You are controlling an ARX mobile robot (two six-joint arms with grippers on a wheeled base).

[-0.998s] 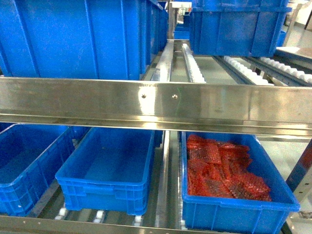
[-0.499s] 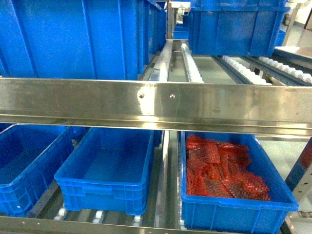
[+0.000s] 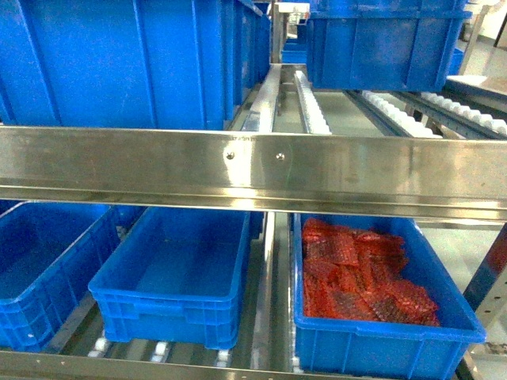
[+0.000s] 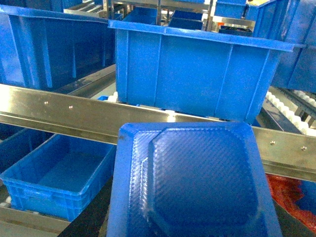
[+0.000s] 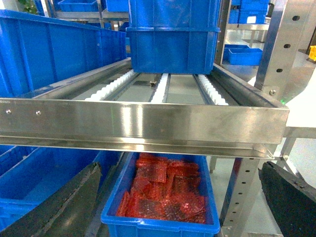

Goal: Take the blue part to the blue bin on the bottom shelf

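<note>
My left claw carries the blue part, a thin moulded tray held near my wrist camera; I cannot tell how the fingers pinch it. I judge it light, a bit flexible and smooth, so the rim is the best hold. On the bottom shelf, the empty blue bin lies left, the bin of red parts right. My right claw stands spread, holding nothing.

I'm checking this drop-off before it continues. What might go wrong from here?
The wide blue part sits in front of the steel front lip and may catch it heading for the bins below. The bin of red parts stands beside the empty blue bin, so the part might land in the wrong one.
</note>
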